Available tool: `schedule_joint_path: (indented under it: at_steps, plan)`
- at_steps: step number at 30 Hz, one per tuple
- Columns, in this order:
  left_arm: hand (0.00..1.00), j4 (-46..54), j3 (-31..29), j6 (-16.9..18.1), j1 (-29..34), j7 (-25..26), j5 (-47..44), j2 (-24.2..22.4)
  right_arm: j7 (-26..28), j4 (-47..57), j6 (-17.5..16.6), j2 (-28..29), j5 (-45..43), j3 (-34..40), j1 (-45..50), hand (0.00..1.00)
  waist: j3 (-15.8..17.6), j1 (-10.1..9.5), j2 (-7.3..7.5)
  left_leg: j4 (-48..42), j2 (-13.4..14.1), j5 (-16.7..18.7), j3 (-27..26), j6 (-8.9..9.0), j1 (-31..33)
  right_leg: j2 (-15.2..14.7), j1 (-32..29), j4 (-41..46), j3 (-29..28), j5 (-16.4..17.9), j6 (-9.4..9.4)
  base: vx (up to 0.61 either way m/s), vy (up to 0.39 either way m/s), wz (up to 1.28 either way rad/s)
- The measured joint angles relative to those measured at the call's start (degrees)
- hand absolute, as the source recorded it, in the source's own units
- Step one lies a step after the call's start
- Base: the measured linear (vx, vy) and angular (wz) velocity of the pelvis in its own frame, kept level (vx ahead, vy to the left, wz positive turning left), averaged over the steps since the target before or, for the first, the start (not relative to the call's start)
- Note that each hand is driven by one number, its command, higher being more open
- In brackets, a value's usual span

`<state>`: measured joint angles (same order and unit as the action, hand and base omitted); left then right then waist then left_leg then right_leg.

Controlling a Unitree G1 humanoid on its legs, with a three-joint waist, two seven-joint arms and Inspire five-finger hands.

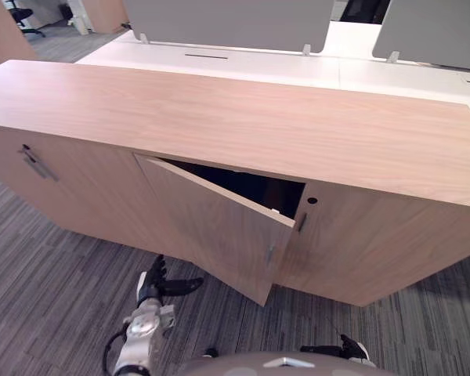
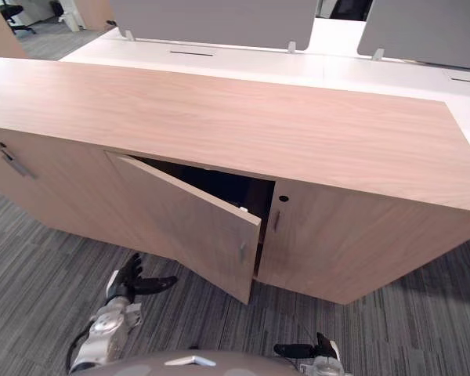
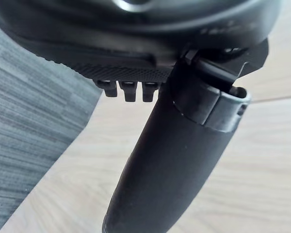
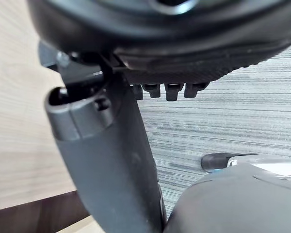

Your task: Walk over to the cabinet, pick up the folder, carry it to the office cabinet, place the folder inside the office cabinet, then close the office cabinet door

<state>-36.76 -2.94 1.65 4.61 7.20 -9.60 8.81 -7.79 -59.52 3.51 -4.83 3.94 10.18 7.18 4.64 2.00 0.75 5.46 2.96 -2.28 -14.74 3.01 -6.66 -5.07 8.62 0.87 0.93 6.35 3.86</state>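
Left hand [image 1: 158,283] open, empty, near the ajar light wooden cabinet door [image 1: 219,227]; reaching carelessly, you could clip its edge.

No legible text, label, number or sign found. The office cabinet [image 1: 235,117] top and its half-open door [image 1: 219,227] bear plain wood grain only. A faint mark on the left hand [image 3: 136,39] casing is too small to read.
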Motion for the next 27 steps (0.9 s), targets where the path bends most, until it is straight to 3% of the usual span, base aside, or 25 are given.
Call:
schedule_joint_path:
  at_steps: [2, 10, 14, 27]
  plan:
    - [1.00, -0.12, 1.64, 0.00, -1.15, 0.34, 0.07, -0.02, -0.01, -0.01, -0.02, 0.18, 0.00, -0.02, -0.55, 1.00, 0.13, 1.31, 0.19, -0.13, 0.17, 0.26, -1.24, 0.31, 0.05, 0.14, -0.63, -0.16, -1.24, -0.23, -0.10, 0.03, -0.001, -0.30]
    - [1.00, 0.07, 3.52, 0.19, -3.89, 1.36, 0.20, -0.05, -0.37, -0.35, -0.01, 0.04, 0.01, 0.01, -0.94, 1.00, 0.42, 1.84, -0.22, -0.30, 1.25, 0.27, -2.13, 0.37, 0.03, 1.04, -1.81, -0.26, -2.69, -1.39, -0.41, 0.00, -0.023, -0.16]
    - [1.00, 0.16, 5.01, 0.20, -3.87, 1.35, 0.22, -0.24, -0.38, -0.31, -0.02, -0.27, 0.02, 0.02, -1.46, 1.00, 0.62, 2.32, -1.12, -0.27, 1.32, 0.21, -2.09, 0.38, 1.14, 1.07, -3.14, -0.14, -2.77, -1.95, -0.41, -0.09, -0.005, -0.03]
    - [1.00, -0.23, 7.18, 0.25, -0.24, -0.48, 1.42, -0.28, -1.23, -0.51, 0.01, 0.23, -0.02, 0.98, -1.28, 1.00, 0.90, 2.50, -0.58, 0.02, 0.76, -0.40, -1.98, -0.36, 1.66, 0.51, -3.65, -0.70, -2.72, -2.84, 0.27, -0.07, 0.009, -0.01]
